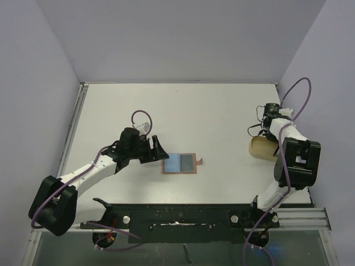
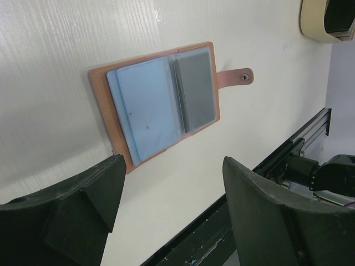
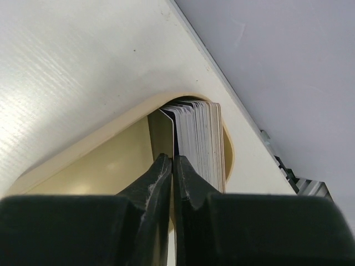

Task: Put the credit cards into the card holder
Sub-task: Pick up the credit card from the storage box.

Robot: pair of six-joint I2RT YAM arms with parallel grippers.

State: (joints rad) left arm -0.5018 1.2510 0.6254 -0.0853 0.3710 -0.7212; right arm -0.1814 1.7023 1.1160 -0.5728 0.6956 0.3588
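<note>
Downward, right hand point(image 3: 172, 164) pinched, left hand point(image 2: 173, 169) splayed

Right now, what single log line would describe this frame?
left gripper: open, beside card holder | card holder: open flat, blue card inside | right gripper: shut at card stack in tray

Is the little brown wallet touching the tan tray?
Apart: the top view shows bare table between the card holder and the tray.
</note>
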